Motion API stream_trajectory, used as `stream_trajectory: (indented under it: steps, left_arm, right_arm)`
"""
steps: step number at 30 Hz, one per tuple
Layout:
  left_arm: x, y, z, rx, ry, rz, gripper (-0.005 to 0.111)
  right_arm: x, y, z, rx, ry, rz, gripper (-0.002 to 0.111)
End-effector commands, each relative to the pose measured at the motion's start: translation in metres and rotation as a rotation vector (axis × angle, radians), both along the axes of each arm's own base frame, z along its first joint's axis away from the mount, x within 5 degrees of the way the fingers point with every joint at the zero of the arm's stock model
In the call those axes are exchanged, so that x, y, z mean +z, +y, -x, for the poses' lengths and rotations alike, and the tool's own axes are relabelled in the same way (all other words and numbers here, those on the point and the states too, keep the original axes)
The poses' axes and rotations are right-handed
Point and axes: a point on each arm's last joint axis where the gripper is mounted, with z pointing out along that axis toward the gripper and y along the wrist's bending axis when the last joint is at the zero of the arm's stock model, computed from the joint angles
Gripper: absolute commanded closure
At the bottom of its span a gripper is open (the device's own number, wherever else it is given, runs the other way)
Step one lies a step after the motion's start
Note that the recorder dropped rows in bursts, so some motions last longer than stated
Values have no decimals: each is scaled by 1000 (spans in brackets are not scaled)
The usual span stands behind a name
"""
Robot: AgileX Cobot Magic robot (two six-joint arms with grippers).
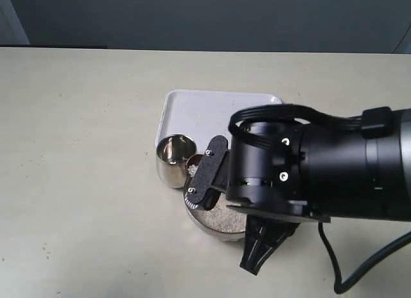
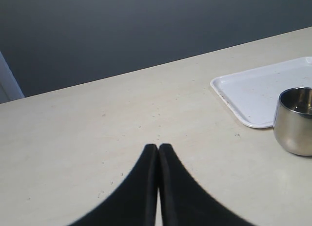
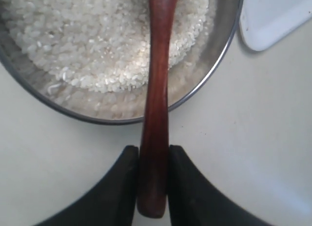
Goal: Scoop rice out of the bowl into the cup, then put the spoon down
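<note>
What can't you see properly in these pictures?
- Spoon: the right wrist view's top edge cuts off its scoop, so whether it carries rice stays unknown.
- Bowl: in the exterior view the right arm covers most of it.
- Cup: its inside is too small and shiny in the exterior view to tell if rice is there. The left wrist view's right edge cuts it off.

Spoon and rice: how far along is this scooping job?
Done: the right gripper grips the spoon by its handle. In hand: the spoon reaches over the bowl of rice, scoop beside the cup. Left: tipping rice into the cup, unclear if any is there, then setting the spoon down.
</note>
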Motion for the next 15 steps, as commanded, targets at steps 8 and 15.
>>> stream_trajectory:
  steps: [8,15]
  left_arm:
    - [2,0,0,0,-17,12,106]
    - [2,0,0,0,-17,12,106]
  right_arm:
    - [2,0,-6,-18,13,-53,109]
    - [1,-1,-11,-39,21,-74,109]
